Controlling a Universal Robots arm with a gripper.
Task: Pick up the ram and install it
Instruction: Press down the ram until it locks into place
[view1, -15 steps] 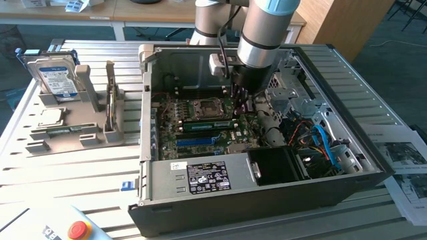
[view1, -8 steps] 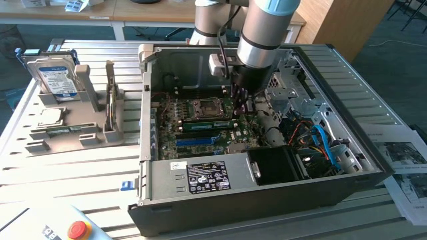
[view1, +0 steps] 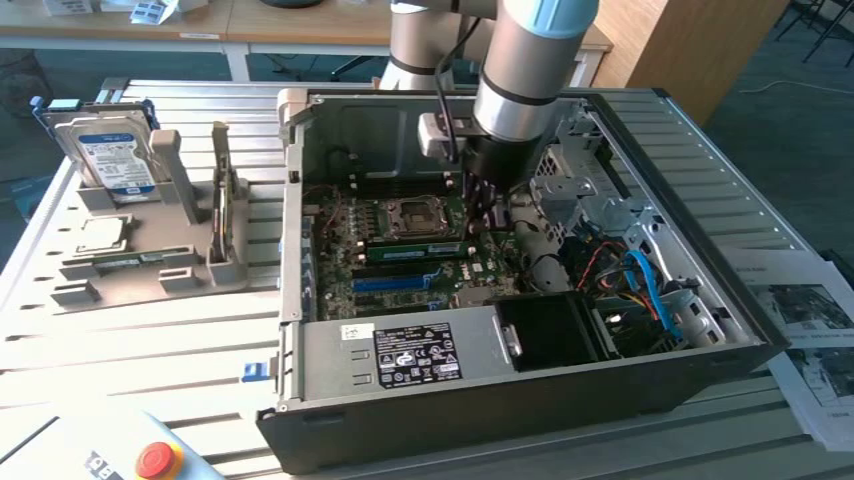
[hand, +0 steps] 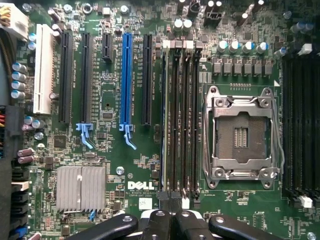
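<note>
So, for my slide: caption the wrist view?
Shut gripper above green Dell motherboard beside empty silver processor socket.

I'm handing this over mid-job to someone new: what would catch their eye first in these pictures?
First, the open computer case on the metal table, with the robot arm reaching straight down into it. Next, the green motherboard under the gripper, whose jaws are shut just above the memory slots beside the empty silver processor socket. Also the hard drive standing in a grey holder at the exterior view's left.
</note>
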